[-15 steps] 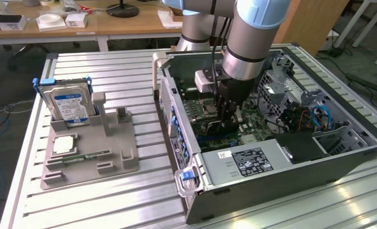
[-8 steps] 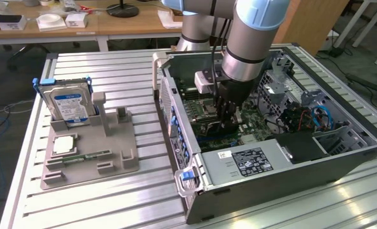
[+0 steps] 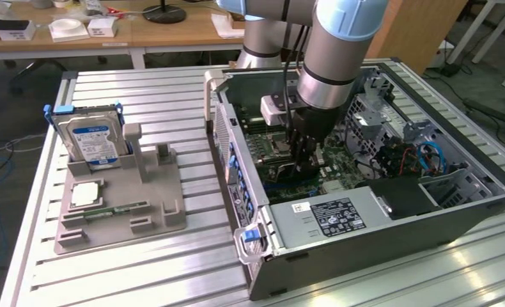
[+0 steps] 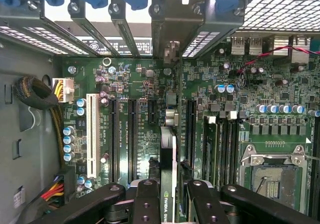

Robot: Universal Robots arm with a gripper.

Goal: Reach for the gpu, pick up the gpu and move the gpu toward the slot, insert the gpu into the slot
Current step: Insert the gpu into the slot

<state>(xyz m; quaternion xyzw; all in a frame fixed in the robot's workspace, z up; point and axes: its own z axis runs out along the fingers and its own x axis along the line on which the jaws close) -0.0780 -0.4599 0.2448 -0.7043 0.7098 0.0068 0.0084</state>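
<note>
My gripper (image 3: 303, 165) reaches down into the open computer case (image 3: 261, 256), just above the green motherboard (image 4: 150, 84). In the wrist view my gripper (image 4: 170, 186) is shut on the gpu (image 4: 167, 149), with a black finger (image 4: 145, 204) on each side of it. The card is seen edge-on, with a label near the fingers. Its silver end bracket (image 4: 171, 51) reaches the case's rear openings. It stands upright between two long black slots (image 4: 132, 139), and the slot beneath it is hidden. I cannot tell whether it is seated.
On the exterior view's left, a grey fixture (image 3: 120, 211) holds a blue-labelled hard drive (image 3: 94, 141), a processor (image 3: 86, 192) and a memory stick (image 3: 116, 210). Inside the case are a power supply (image 3: 329, 217), a processor socket (image 4: 272, 171), a white slot (image 4: 91, 134) and cable bundles (image 4: 35, 91).
</note>
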